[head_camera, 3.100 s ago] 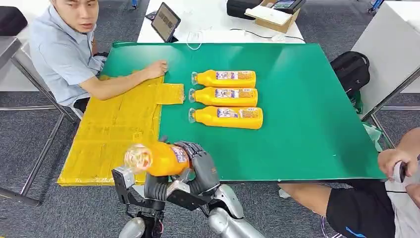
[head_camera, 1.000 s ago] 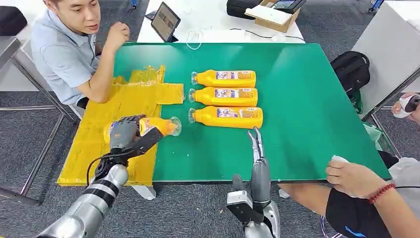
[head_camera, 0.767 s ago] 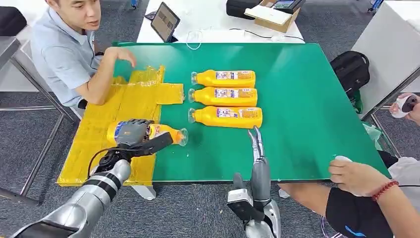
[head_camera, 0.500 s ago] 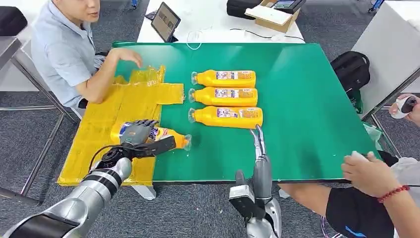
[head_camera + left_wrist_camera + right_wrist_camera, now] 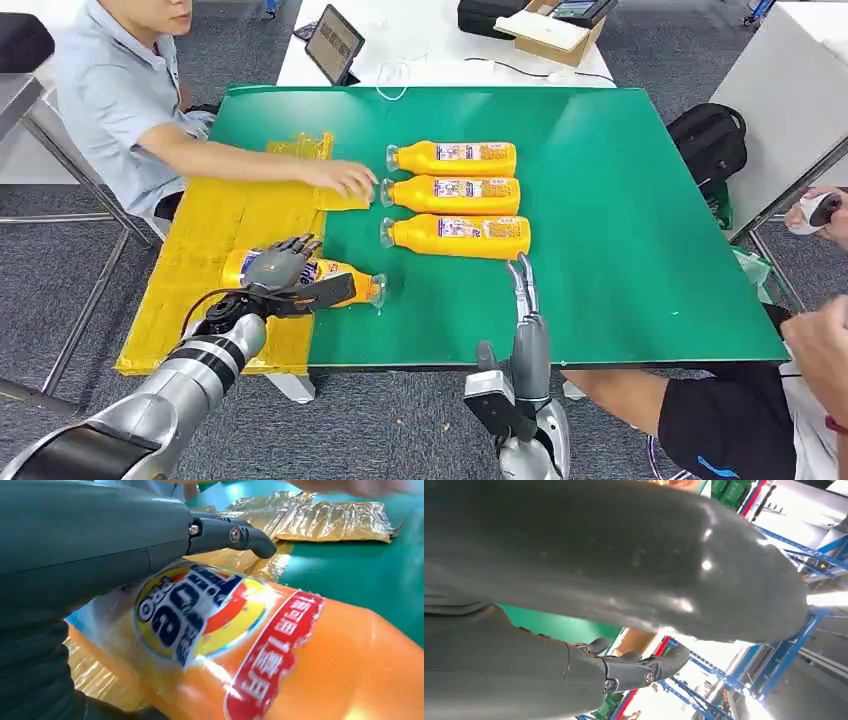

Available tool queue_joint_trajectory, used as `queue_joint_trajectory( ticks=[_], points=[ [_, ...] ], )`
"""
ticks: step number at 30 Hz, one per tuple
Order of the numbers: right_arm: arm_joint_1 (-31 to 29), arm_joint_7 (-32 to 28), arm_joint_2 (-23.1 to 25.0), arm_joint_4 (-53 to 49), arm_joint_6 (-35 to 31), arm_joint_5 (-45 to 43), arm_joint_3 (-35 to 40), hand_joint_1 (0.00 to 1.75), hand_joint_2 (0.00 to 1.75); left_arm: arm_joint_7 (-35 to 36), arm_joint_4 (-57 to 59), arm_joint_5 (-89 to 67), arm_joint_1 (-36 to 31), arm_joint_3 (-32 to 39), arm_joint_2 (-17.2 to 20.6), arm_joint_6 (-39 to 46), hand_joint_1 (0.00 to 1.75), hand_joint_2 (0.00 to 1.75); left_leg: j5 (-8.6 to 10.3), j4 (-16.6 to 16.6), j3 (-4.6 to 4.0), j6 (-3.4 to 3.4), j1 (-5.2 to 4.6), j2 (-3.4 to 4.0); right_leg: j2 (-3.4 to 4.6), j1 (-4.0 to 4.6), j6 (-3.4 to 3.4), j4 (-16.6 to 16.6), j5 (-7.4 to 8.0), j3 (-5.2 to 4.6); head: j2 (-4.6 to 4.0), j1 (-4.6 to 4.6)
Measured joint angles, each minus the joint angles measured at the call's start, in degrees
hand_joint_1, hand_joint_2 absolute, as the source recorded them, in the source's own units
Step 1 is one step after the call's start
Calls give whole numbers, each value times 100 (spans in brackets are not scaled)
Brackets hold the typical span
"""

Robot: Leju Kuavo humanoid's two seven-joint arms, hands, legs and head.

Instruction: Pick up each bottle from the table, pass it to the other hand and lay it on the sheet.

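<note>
Item, my left hand (image 5: 283, 268): it is resting over an orange bottle (image 5: 330, 272), fingers spreading apart above the label, thumb stretching along the near side; from the wrist camera, a finger (image 5: 227, 532) is reaching over the bottle (image 5: 280, 665) beside the label, and I cannot tell whether I am gripping.

Item, that bottle: it is lying on its side, base on the yellow sheet (image 5: 200, 260), neck and clear cap reaching out onto the green table (image 5: 620, 210).

Item, three more orange bottles (image 5: 455, 195): they are lying side by side mid-table, caps pointing toward the sheet.

Item, my right hand (image 5: 522, 300): it is standing at the table's near edge, fingers straight and close together, holding nothing.

Item, a person's hand (image 5: 345, 178): it is pressing on the sheet's far corner, just beside the middle bottle's cap.
</note>
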Motion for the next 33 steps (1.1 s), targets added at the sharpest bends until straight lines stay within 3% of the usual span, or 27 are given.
queue_joint_trajectory(
  ticks=[1, 2, 5, 6, 10, 14, 18, 19, 26, 33],
  points=[
    [-1, -19, 0, 6, 0, -2, -2, 0, 0, -78, 7, 93, -11, 0, 2, -91, 0, 175, 0, 0, 0, 0, 0, 0, 0, 0, 0, 0, 0, 0, 0, 0],
    [-3, -57, 0, 11, 0, -18, -4, 0, 0, -182, 7, 220, -24, 2, 4, -213, 0, 0, 0, 0, 0, 0, 0, -1, -1, 0, 0, 0, 0, 1, 0, -2],
    [-33, -190, 22, 68, 7, -133, -35, 0, 0, -869, -2, 1239, -63, 195, 0, -998, 0, 0, 0, 0, 1, 0, 0, -3, -1, -1, 0, 0, 0, 3, 0, 0],
    [-59, -214, 22, 98, 7, -177, -39, 0, 0, -1101, -35, 1620, -69, 301, 0, -1273, 0, 175, 0, 0, 3, 0, 0, -3, -1, -1, 0, 0, 0, 6, 0, -2],
    [-130, -251, 20, 238, -142, -304, -35, 0, 0, -1883, -479, 3027, 226, 699, -41, -1732, 0, 175, 0, 0, 6, 0, -1, 1, 1, -2, 0, 0, 0, 5, 0, -2],
    [-64, -258, 0, 280, -249, -43, -33, 0, 0, -2298, -2207, 5021, 1130, 1058, -271, -1045, 0, 175, -1, 1, -2, 0, -2, 3, 1, -3, 1, -1, 0, 0, 0, 2],
    [-40, -266, -35, 280, -326, 260, -20, 0, 0, -2321, -3797, 6399, 1844, 1152, -343, -1038, 0, 175, -5, 0, -8, -2, -2, 4, 1, -2, 0, -1, -2, -9, 0, 0],
    [-40, -266, -50, 280, -326, 340, -17, 0, 175, -2313, -4111, 6591, 1996, 1152, -343, -1084, 0, 175, -6, -1, -8, -2, -1, 3, 1, -2, -1, -2, -3, -9, 0, -2],
    [-255, 264, -490, 379, -236, 1669, -22, 0, 175, -2393, -5497, 6859, 2698, 1054, -293, -1327, 0, 175, -3, -1, -8, 0, -2, 2, 1, -3, 1, -2, 0, -5, 0, 0],
    [-1440, 1423, -1135, 1848, 531, 2737, -151, 0, 175, -2527, -6297, 6846, 3108, 879, -286, -1191, 0, 175, 11, 2, -8, 18, -13, -3, -2, -13, 18, -4, 12, -3, 0, 0]
  ],
)
